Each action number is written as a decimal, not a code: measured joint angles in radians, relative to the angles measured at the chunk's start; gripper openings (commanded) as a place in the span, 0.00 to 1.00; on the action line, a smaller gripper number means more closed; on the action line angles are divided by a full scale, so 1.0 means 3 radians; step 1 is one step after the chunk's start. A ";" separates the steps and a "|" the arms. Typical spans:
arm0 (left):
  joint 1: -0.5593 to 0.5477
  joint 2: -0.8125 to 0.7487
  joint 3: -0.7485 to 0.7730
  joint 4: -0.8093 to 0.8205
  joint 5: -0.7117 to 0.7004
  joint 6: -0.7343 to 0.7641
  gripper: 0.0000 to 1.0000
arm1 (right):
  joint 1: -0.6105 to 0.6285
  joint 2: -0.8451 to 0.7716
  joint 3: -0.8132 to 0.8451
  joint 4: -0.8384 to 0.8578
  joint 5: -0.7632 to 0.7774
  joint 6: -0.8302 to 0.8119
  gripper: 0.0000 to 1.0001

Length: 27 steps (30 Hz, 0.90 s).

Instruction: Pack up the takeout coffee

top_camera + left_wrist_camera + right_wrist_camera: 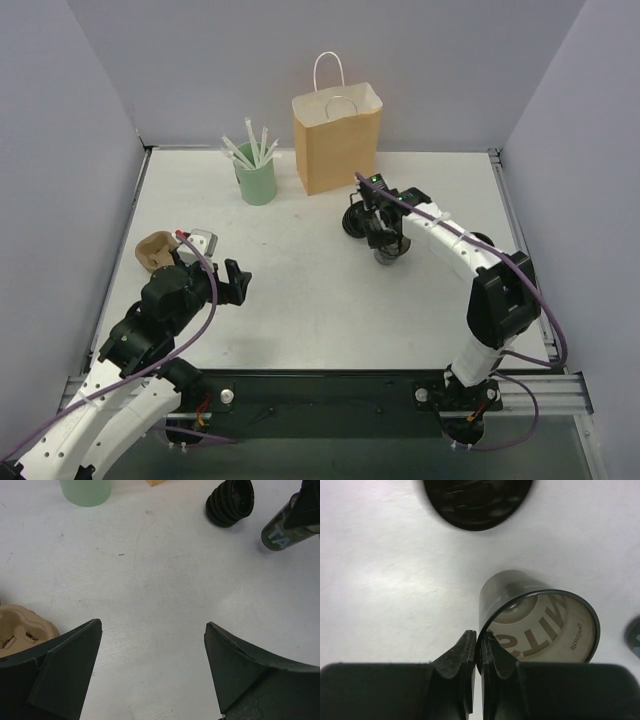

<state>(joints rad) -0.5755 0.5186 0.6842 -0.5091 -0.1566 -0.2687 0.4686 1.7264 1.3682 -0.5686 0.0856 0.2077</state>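
Outer wall of cup: on the coffee cup (pixel 286 526), in the left wrist view, we read the pale letters "TA"; the rest of the word is hidden.
Inner wall of cup: in the right wrist view, the coffee cup (pixel 540 625) shows large letters. We read about "MITS", not surely.
Small print near rim: too blurred for us to read.

The bag (pixel 337 140) stands at the back of the worktop (pixel 300 310), near the middle. The cup of straws (pixel 256 180) stands just left of it. The cup carrier (pixel 153 250) lies far to the left, just beside the left fingers (pixel 65 675), which are spread apart over the worktop. The coffee cup (pixel 540 622) is in front of the bag, a bit to the right. The right fingers (pixel 462 655) pinch its rim, one inside and one outside. The lid (pixel 230 502) lies just left of the coffee cup, not touching it.
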 measured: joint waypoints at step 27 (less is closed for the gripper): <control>0.0000 -0.0426 0.0010 -0.0093 -0.0487 -0.0053 0.93 | 0.2057 0.0429 0.0342 -0.0195 0.0366 0.0743 0.41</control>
<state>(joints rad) -0.5755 0.3908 0.6872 -0.5369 -0.3027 -0.2848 1.0859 1.8549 1.4708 -0.6270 0.1955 0.4305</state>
